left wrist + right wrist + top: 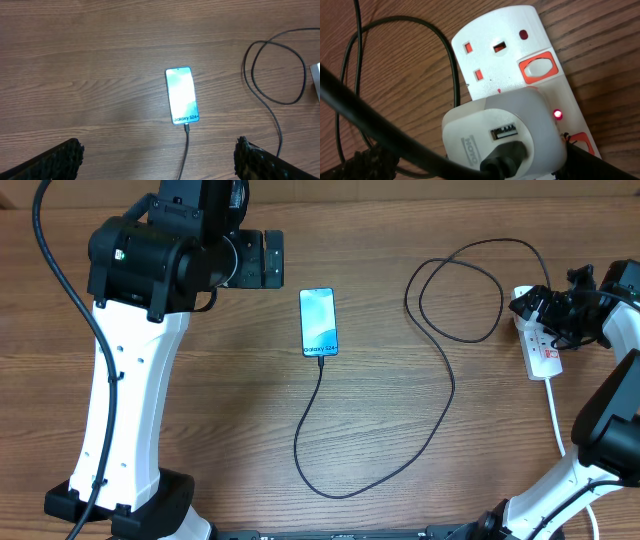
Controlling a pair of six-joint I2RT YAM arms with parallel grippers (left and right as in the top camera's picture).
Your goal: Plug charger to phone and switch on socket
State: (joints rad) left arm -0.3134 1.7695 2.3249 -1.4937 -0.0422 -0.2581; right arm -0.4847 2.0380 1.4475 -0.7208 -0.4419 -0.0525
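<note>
Left wrist view gives you the left claw (157,159) spread as wide as it goes, its two ridged pads (57,160) at the bottom corners with only table and the phone's cable between them. It holds nothing and touches nothing. The phone (181,96) lies just ahead of it, flat and screen up, lit pale blue-teal. From overhead, its long axis runs from the arm bases toward the far edge, tipped only slightly. Its port end (the one with the printed model name) faces the bases. The charger cable (186,150) sits in that port, drops toward the near edge and curls round. It then climbs to the right, makes a loop and reaches the socket (543,352) at the right side of the table.

Your right claw (475,162) is also fully spread, over the socket's far end. In the right wrist view its dark fingers (585,162) stand either side of the white adapter (485,120) plugged into the strip. You cannot tell whether they touch it, and nothing is clamped. A red light (558,114) glows beside the adapter. The neighbouring outlet is empty, with its rocker switch (537,69) alongside. The socket's long axis runs roughly near to far, slightly slanted, and its white cord (553,415) leaves the near end.
</note>
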